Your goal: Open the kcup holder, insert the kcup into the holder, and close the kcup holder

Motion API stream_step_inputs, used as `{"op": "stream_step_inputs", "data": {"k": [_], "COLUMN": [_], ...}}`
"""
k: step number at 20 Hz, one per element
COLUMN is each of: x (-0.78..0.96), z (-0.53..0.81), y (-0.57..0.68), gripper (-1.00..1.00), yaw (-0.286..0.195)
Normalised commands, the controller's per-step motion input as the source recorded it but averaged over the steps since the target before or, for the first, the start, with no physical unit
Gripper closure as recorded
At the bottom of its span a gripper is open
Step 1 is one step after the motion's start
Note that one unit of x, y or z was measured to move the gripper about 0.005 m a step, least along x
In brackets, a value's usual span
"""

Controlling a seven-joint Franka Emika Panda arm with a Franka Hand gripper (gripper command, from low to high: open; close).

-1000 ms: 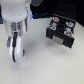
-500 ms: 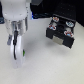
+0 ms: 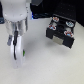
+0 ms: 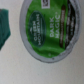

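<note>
The kcup (image 4: 50, 30) fills the wrist view, which looks straight down on its round green printed top from very close. In the exterior view my gripper (image 3: 16, 51) hangs low over the white table at the exterior view's left. Its white fingers blur together with a small white object between them, so I cannot tell whether they grip it. The kcup holder (image 3: 61, 34) is a black boxy unit at the exterior view's right, well apart from the gripper. Round pod slots show on its upper side and a lighter handle on its front.
A teal object (image 4: 6, 27) lies beside the kcup in the wrist view. The white arm body (image 3: 17, 12) stands above the gripper. A dark area (image 3: 47, 5) runs along the back of the white table (image 3: 42, 65).
The gripper has shifted slightly over the same spot at the exterior view's left. The kcup holder has not moved.
</note>
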Motion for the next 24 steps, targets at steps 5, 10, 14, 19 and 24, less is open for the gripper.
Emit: {"op": "stream_step_inputs", "data": {"k": [5, 10, 14, 19, 24], "x": [-0.08, -0.05, -0.01, 0.02, 0.06], "z": [-0.03, -0.02, 0.0, 0.35, 0.87], "y": [-0.06, -0.05, -0.05, 0.1, 0.39], "gripper": [1.0, 1.0, 1.0, 1.0, 1.0], "yaw": [-0.085, -0.074, -0.043, -0.007, 0.004]}}
